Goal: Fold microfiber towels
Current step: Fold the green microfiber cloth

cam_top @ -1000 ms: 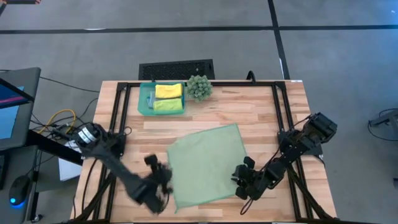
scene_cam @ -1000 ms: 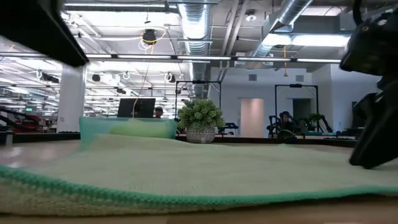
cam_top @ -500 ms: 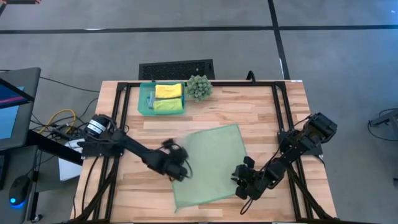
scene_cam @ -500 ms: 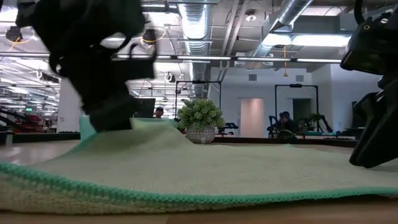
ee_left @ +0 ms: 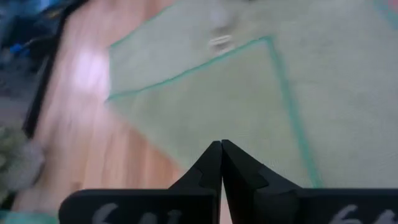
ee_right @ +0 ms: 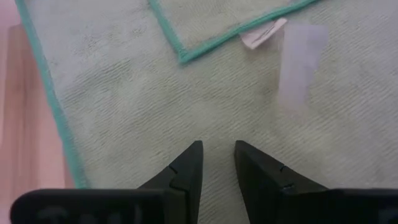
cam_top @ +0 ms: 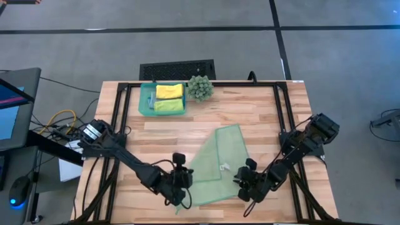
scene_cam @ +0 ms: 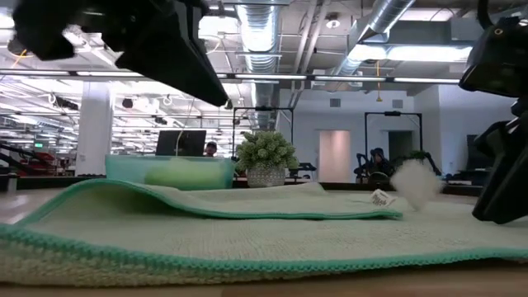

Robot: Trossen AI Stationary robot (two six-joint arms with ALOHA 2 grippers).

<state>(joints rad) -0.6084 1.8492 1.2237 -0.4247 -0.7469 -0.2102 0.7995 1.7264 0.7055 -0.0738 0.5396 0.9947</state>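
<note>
Moved: towel (cam_top: 215, 165) corner was folded over by left gripper (cam_top: 182, 185).
Left fingers: pressed together, nothing held.
Right gripper (cam_top: 240, 185): fingers apart, on towel.

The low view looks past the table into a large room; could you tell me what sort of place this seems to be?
Probably an open robotics lab or industrial workspace: exposed ceiling ducts overhead, other metal frame rigs in the background, and a person seated near a far station.

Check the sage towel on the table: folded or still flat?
Partly folded: one corner of the sage towel lies over its middle, its teal edge crossing the lower layer.
</note>
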